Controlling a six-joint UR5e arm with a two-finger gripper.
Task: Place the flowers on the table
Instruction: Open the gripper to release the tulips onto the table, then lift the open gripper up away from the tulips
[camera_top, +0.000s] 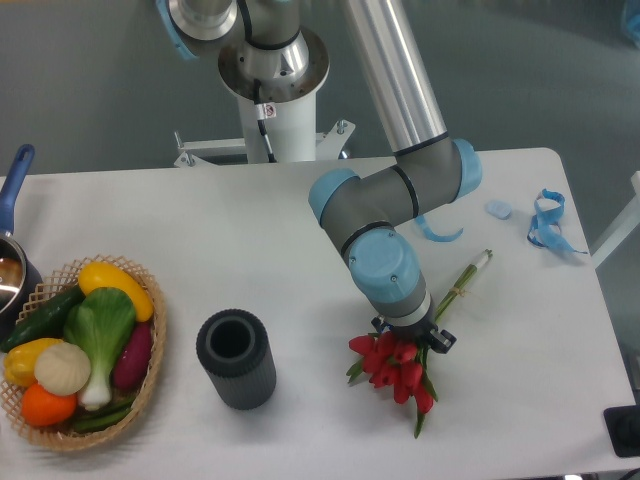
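under the jaws, flowers (395, 366), red heads poking out below

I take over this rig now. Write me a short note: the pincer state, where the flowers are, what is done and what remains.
Pincer: low over the table, at the flowers where stems meet blooms; its fingers are hidden, so I cannot tell whether it is shut.
Flowers: front right of the table, right of the black cylinder, blooms toward the front edge, stems pointing back right. They look at or near the surface; contact is unclear.
Done: flowers are over their spot.
Left: confirm they lie on the table, release, lift the arm away.
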